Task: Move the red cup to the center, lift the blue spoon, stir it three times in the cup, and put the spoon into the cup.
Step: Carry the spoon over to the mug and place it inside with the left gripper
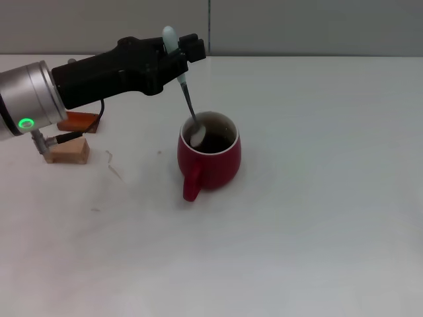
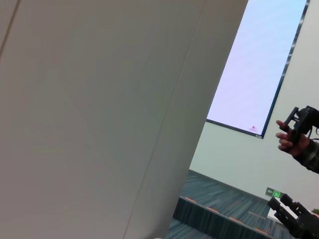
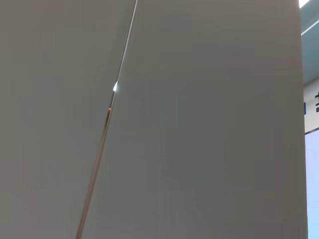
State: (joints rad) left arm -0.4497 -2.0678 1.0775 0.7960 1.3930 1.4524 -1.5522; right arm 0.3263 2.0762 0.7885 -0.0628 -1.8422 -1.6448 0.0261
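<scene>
The red cup (image 1: 210, 157) stands near the middle of the white table (image 1: 317, 198), its handle turned toward me. My left gripper (image 1: 177, 54) reaches in from the left, above and behind the cup, and is shut on the pale-blue handle of the blue spoon (image 1: 186, 89). The spoon hangs slanted, its metal bowl inside the cup against the left inner wall. The right arm is out of the head view. Both wrist views show only walls and the room, with neither the cup nor the spoon.
A pale wooden block (image 1: 68, 151) and an orange-brown block (image 1: 79, 121) lie at the left of the table, under my left arm. A wall (image 1: 297, 26) runs behind the table's far edge.
</scene>
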